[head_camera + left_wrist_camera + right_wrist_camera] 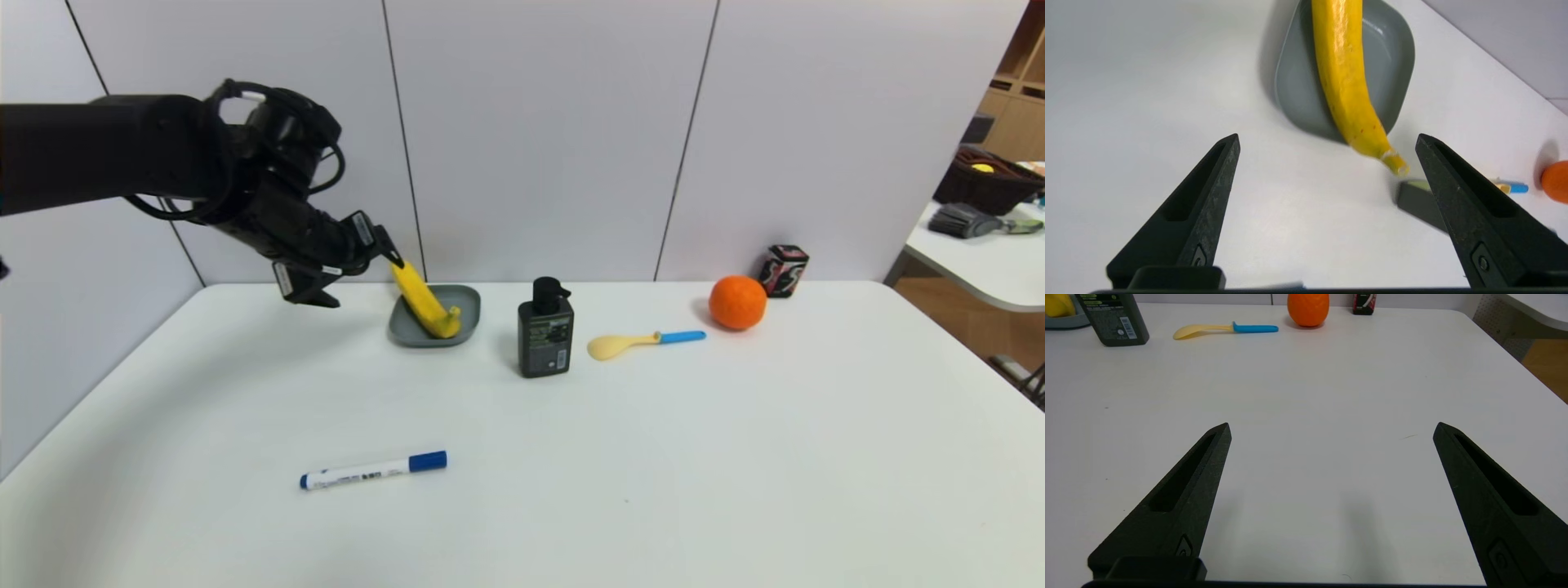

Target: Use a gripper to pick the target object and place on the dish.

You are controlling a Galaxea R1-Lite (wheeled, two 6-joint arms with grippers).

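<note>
Two black fingers (1208, 196) of my left gripper (1327, 141) stand wide apart, clamping nothing, raised above the table (653, 457) toward its far left corner. Just beyond them the banana (424, 304) rests in the dish (404, 327), its lower end down in the basin and its upper end leaning up over the rim toward my left gripper (371, 269). That dish sits near the far edge, beside the black pump bottle (544, 331). My right gripper (1331, 428) idles low over the table's near right part, fingers spread as well.
</note>
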